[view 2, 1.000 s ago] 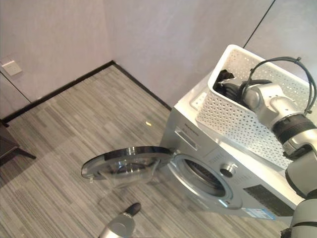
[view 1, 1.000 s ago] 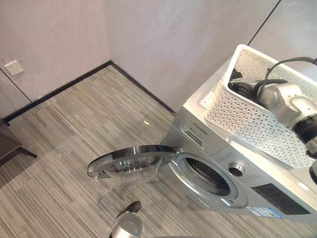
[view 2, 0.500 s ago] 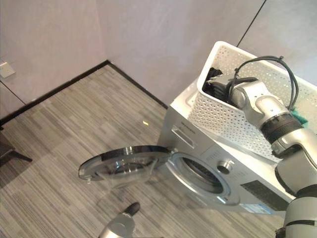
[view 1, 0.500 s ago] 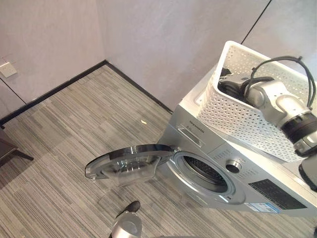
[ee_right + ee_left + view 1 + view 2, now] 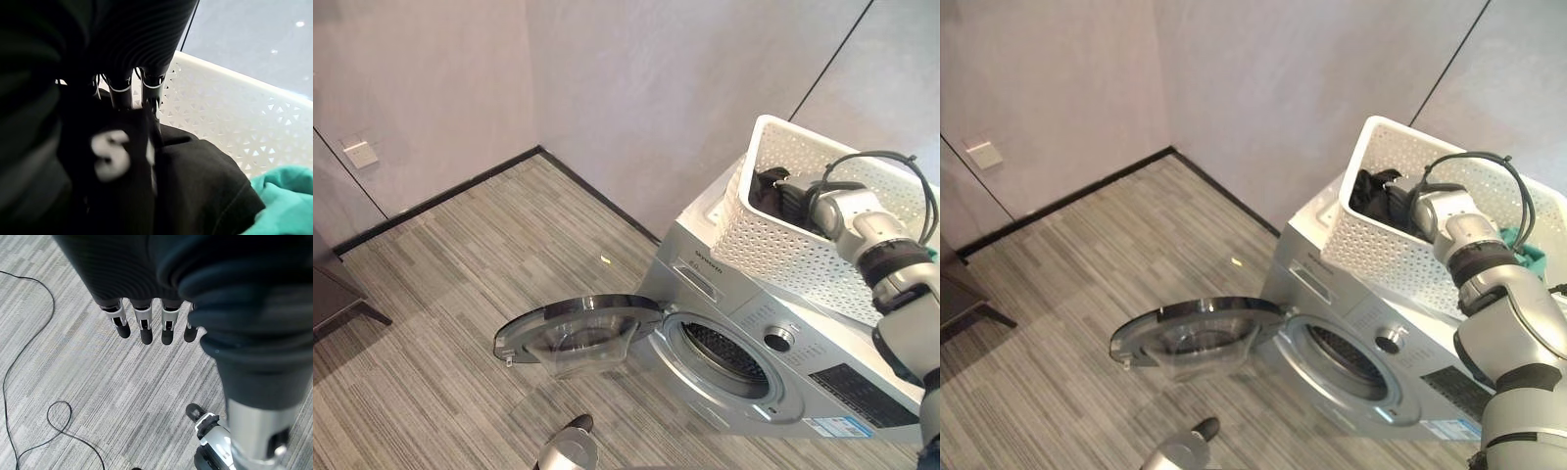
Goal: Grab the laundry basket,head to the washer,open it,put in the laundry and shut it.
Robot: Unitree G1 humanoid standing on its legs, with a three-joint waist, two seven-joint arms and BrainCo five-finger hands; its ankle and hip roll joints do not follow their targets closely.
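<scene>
Right robot hand (image 5: pixel 1398 204) is down inside the white laundry basket (image 5: pixel 773 250), reaching in w/ its dark ribbed cover at the basket's near-left end. In the right wrist view its fingers (image 5: pixel 120 94) go down into a black garment (image 5: pixel 195 186) w/ a white print on it; fingertips are buried in the cloth, so can't tell whether they are clamped on it or just pressing. A teal cloth (image 5: pixel 279 196) lies just beside the black one in the basket, also visible at the basket's far-right side (image 5: pixel 1518 247) behind the arm.

Basket sits on top of the washer (image 5: pixel 822 377), leaving a strip at the top's left end bare, its perforated wall facing the front edge. Washer is silver, front-loading; a round knob (image 5: pixel 777 340) sits on the control panel under the basket. Washer door (image 5: pixel 576 328) is swung fully open to the left, standing upright on its side hinge, glass bowl facing the robot. Drum opening (image 5: pixel 724 357) is uncovered, dark inside.

Left robot hand (image 5: pixel 146 325) hangs low over the striped grey carpet floor (image 5: pixel 460 284), fingers straight and relaxed, holding nothing, thumb apart; it shows at the bottom edge of the head views (image 5: pixel 570 452), in front of the open door.

Wall socket plate (image 5: pixel 358 154) on the left wall, above the dark skirting.
</scene>
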